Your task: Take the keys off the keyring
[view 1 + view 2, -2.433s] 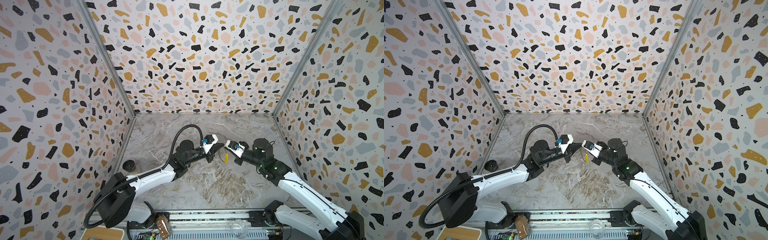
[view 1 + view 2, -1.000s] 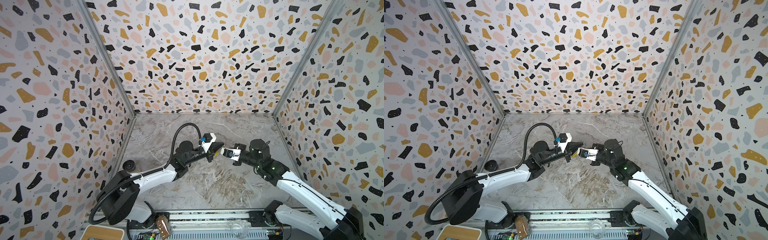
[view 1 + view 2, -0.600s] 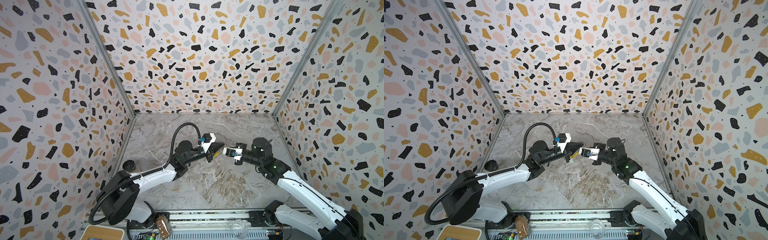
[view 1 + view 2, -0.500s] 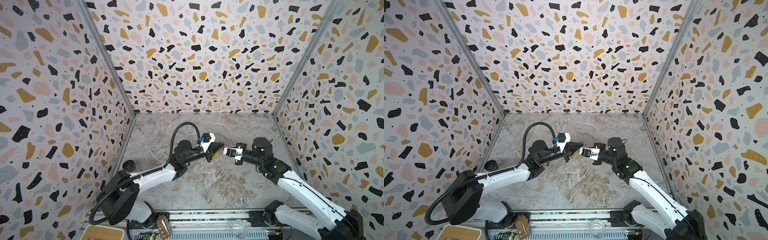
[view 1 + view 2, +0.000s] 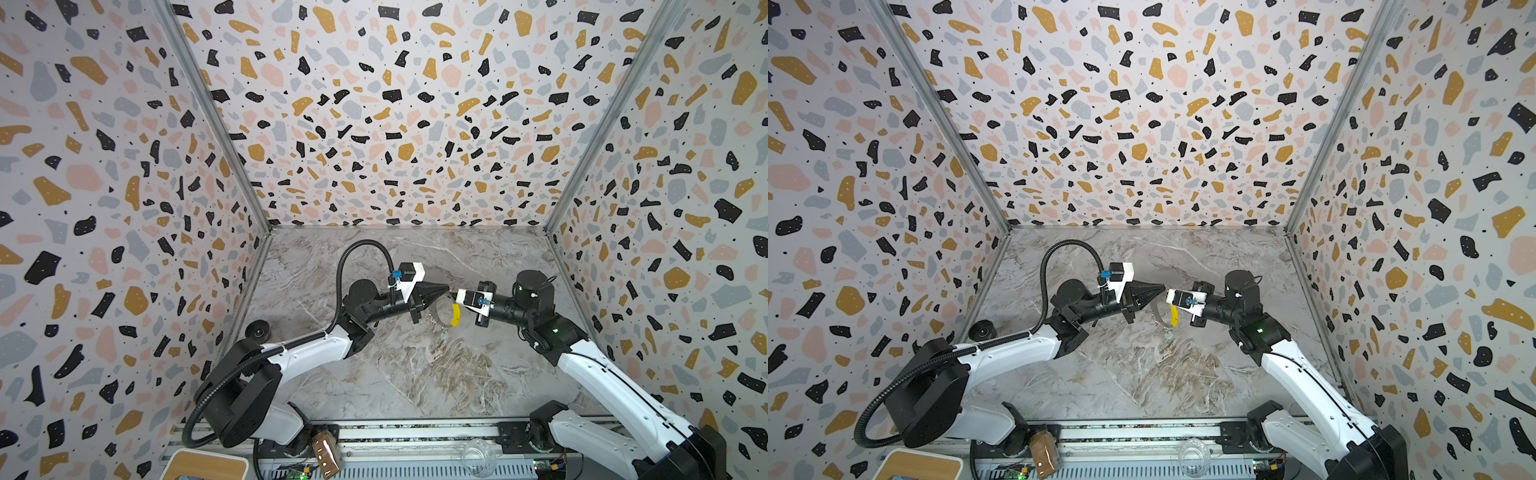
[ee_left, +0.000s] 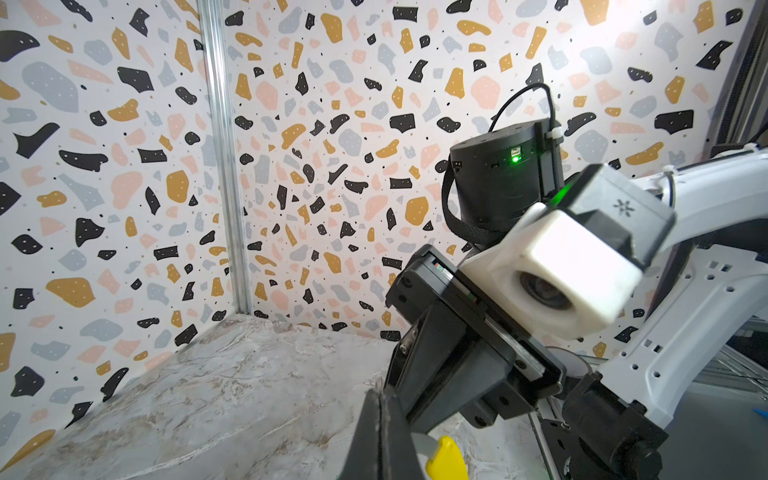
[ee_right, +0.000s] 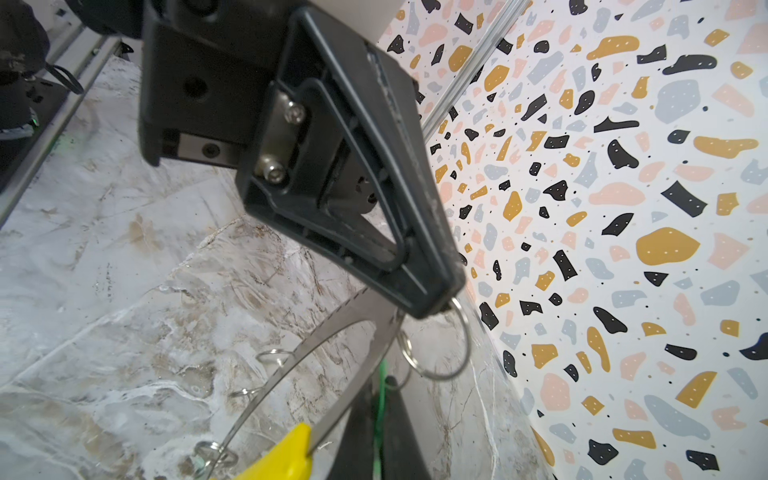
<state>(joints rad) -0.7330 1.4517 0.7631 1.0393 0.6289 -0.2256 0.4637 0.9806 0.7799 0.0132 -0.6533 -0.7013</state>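
Left end effector (image 5: 446, 287) clamps the keyring (image 7: 357, 307) above the desk (image 5: 395, 374) so my right end effector (image 5: 452, 296), closed seemingly on the green tag (image 7: 380, 386), can tug it free.

You get no passage between the left tool (image 5: 447, 287) and right tool (image 7: 384, 384): their tips nearly meet, with the keyring (image 5: 455, 316) and keys (image 5: 1168, 334) hanging there. The desk (image 5: 415, 374) toward the arm bases lies open; a dark roll (image 5: 258, 331) sits at the left wall.
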